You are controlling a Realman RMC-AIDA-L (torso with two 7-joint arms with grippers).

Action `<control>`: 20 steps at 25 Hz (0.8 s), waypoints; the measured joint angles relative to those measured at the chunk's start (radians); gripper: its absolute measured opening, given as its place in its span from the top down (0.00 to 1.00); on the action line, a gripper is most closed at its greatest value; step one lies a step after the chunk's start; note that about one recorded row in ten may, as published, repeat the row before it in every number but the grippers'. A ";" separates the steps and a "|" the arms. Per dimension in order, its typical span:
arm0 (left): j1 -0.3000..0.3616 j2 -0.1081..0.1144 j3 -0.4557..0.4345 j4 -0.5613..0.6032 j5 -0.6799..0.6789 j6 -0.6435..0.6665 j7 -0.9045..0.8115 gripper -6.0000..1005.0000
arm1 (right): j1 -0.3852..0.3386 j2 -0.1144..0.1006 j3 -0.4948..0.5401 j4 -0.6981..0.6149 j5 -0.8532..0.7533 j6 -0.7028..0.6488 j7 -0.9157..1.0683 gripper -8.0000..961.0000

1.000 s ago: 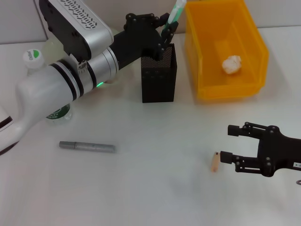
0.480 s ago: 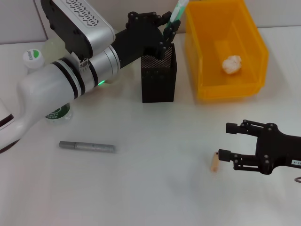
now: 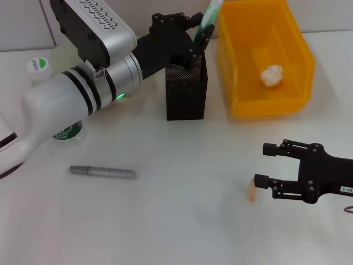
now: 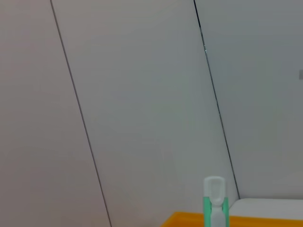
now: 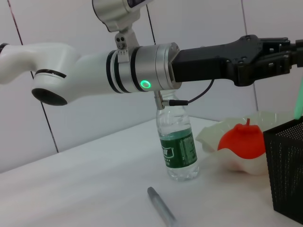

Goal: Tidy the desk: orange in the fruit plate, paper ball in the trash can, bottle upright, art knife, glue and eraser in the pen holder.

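1. While the left tool (image 3: 193,30) grips the knife (image 3: 208,14) above the holder (image 3: 186,91), a tilted drop could catch the rim.
2. The right tool (image 3: 263,164) gapes beside the eraser (image 3: 252,189) on the counter (image 3: 182,210); a nudge could skid it.

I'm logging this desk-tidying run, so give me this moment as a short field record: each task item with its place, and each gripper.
orange: in the fruit plate
paper ball: in the trash can
bottle: upright on the desk
art knife: held by the left gripper, over the pen holder
grey stick: lying on the desk
right gripper: open, low, beside a small tan piece
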 joint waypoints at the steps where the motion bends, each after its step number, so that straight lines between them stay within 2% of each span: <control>1: 0.000 0.000 0.000 0.000 0.000 0.001 -0.002 0.69 | 0.002 0.000 0.000 0.000 0.000 -0.001 0.001 0.18; 6: 0.003 0.000 0.000 0.000 0.000 0.008 -0.002 0.68 | 0.004 0.000 0.000 0.000 0.000 -0.004 0.004 0.18; 11: 0.017 0.000 -0.003 0.001 -0.001 0.052 -0.006 0.47 | 0.005 0.000 0.000 0.000 0.000 -0.005 0.006 0.18; 14: 0.048 0.017 -0.021 0.022 0.036 0.187 -0.117 0.37 | 0.005 -0.001 0.004 -0.001 0.000 -0.007 0.010 0.18; 16: 0.057 0.022 -0.033 0.030 0.059 0.220 -0.151 0.31 | 0.004 -0.001 0.009 -0.008 0.000 -0.009 0.023 0.18; 17: 0.084 0.032 -0.090 0.052 0.155 0.316 -0.239 0.29 | 0.004 -0.002 0.011 -0.014 0.001 -0.010 0.034 0.18; 19: 0.116 0.033 -0.183 0.064 0.294 0.447 -0.315 0.24 | 0.003 -0.004 0.012 -0.030 0.001 -0.010 0.066 0.18; 20: 0.116 0.033 -0.183 0.064 0.294 0.447 -0.315 0.22 | 0.003 -0.005 0.012 -0.039 0.002 -0.011 0.082 0.18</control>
